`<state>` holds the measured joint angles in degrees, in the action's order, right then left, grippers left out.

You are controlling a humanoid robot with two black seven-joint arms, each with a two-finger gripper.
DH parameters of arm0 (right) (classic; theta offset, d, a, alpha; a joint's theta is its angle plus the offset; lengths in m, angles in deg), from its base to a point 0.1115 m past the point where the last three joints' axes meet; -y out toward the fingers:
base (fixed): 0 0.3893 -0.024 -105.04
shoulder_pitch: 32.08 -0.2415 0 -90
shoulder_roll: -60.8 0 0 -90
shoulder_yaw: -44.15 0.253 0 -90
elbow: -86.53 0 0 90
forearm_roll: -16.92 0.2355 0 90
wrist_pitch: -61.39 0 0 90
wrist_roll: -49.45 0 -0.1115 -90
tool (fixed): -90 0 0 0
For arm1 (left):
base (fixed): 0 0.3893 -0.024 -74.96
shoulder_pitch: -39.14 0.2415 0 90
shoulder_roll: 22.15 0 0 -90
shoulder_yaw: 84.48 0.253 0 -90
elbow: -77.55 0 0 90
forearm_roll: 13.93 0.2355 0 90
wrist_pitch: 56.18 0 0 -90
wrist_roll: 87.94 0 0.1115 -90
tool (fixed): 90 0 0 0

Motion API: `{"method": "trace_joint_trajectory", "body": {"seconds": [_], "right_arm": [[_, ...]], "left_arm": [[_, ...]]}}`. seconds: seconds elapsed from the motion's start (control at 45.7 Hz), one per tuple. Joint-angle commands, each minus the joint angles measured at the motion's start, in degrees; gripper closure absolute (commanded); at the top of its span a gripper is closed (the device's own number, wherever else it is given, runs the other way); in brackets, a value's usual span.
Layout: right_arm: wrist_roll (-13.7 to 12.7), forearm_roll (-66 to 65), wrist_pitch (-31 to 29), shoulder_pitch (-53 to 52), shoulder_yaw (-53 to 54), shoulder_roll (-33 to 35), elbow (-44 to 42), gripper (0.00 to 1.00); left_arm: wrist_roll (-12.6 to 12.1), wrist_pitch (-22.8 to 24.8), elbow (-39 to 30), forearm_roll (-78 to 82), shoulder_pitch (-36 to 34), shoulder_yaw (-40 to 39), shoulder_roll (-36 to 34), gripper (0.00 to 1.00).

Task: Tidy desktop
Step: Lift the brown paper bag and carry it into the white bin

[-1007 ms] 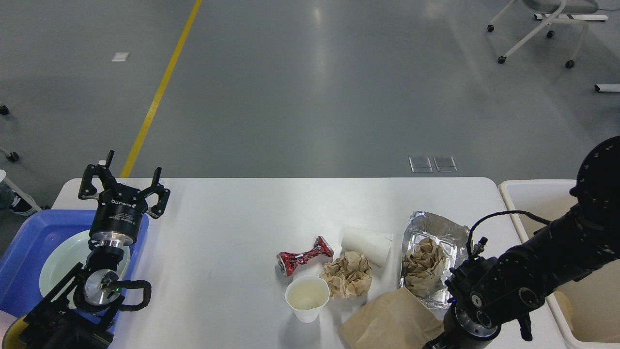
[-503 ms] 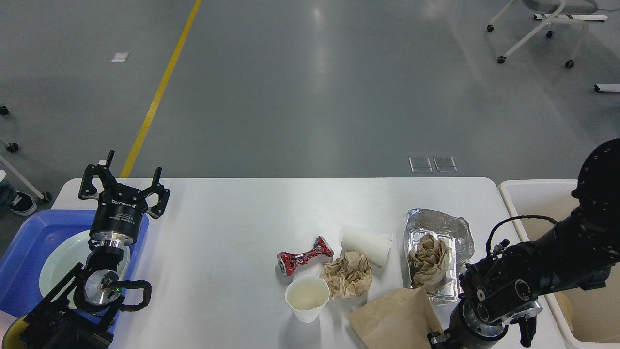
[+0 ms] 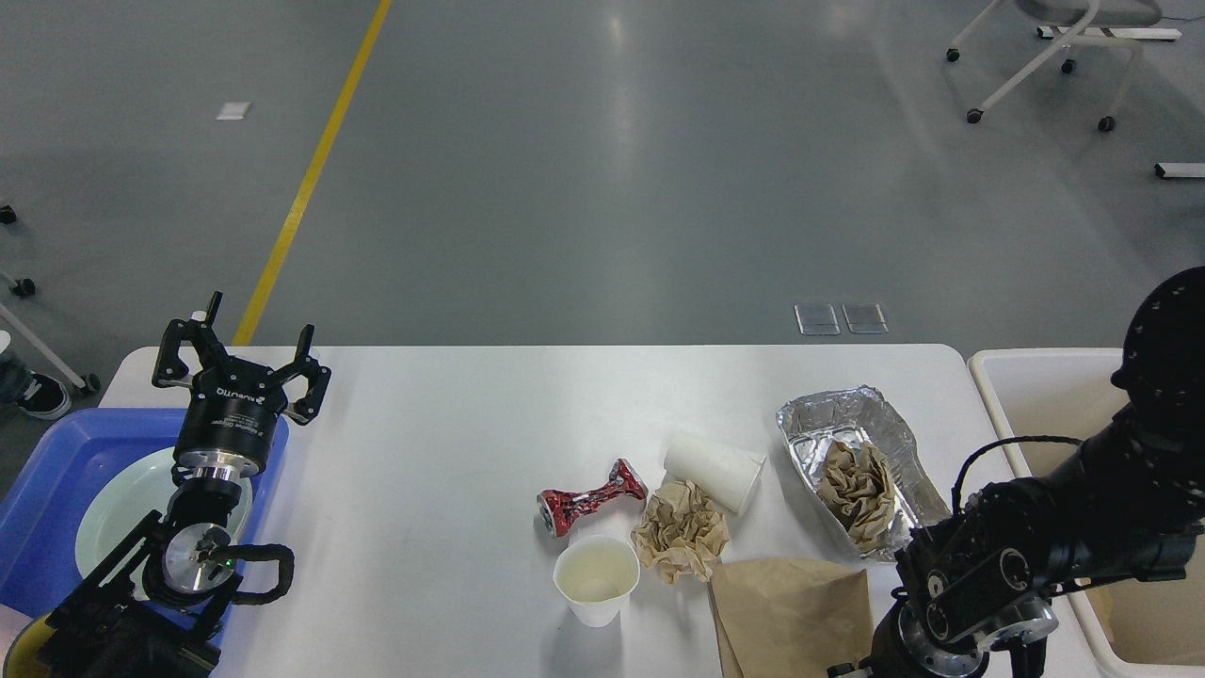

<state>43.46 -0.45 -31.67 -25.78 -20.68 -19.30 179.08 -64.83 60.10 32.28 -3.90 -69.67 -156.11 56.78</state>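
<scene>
1. Surveying the desktop (image 3: 424,443), I found it spanning the view between the blue tray (image 3: 47,471) at its left end and the cream bin (image 3: 1045,395) at its right.
2. Counted on it: two white cups, one upright (image 3: 596,581) and one on its side (image 3: 713,475); one crushed red can (image 3: 591,496); one foil tray (image 3: 852,461) holding one paper wad (image 3: 859,485); one loose paper wad (image 3: 680,532); one brown bag (image 3: 791,617).
3. One plate (image 3: 122,513) lay in the blue tray.
4. My left gripper (image 3: 243,353) had fingers spread, holding nothing.
5. My right gripper's fingers were hidden; I could not tell their state.
</scene>
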Motion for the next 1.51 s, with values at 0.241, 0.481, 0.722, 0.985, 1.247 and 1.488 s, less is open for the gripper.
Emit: {"method": "trace_joint_trajectory", "body": {"seconds": [0.241, 0.481, 0.722, 0.985, 1.247, 1.488], "right_arm": [[0.27, 0.22, -3.17, -11.04, 0.32, 8.37, 7.45, 1.00], [3.00, 2.50, -17.77, -23.78, 0.32, 15.14, 7.45, 1.00], [2.56, 12.70, -25.41, -41.00, -5.56, 17.69, 7.45, 1.00], [2.38, 20.00, -31.31, -59.03, -16.81, 12.95, 7.45, 1.00], [2.29, 20.61, -30.26, -61.76, -22.35, 12.24, 6.94, 1.00], [2.38, 20.70, -27.36, -56.85, -27.98, 16.54, 1.94, 1.00]], "left_arm": [[0.00, 0.00, 0.00, -0.01, 0.00, 0.00, 0.08, 0.04], [0.00, 0.00, 0.00, 0.08, 0.00, 0.00, -0.01, 0.04], [0.00, 0.00, 0.00, -0.01, 0.00, 0.00, -0.01, 0.04], [-0.09, 0.00, 0.00, -0.01, 0.00, 0.00, 0.08, 0.04], [-0.09, 0.00, 0.00, -0.01, 0.00, 0.00, -0.01, 0.04], [0.00, 0.00, 0.00, -0.01, 0.00, 0.00, -0.01, 0.04]]}}
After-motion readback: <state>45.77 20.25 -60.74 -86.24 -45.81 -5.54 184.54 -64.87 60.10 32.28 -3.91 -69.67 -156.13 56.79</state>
